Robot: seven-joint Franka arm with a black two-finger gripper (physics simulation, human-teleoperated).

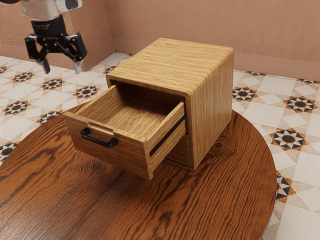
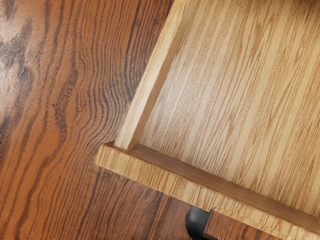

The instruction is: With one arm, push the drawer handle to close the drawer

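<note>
My gripper hangs open in the air at the exterior view's upper left, above the level of the drawer and apart from it, with nothing between its fingers. The upper drawer of the light wooden cabinet stands pulled well out, its inside bare. A black bar handle is fixed to the drawer front. In the wrist view, a corner of the drawer lies below my hand, and one end of the black handle sticks out beyond the front panel.
The cabinet stands on a round dark wooden table, whose grain also shows in the wrist view. A lower front sits beneath the pulled-out drawer. Pink walls and a patterned tile floor lie beyond the table.
</note>
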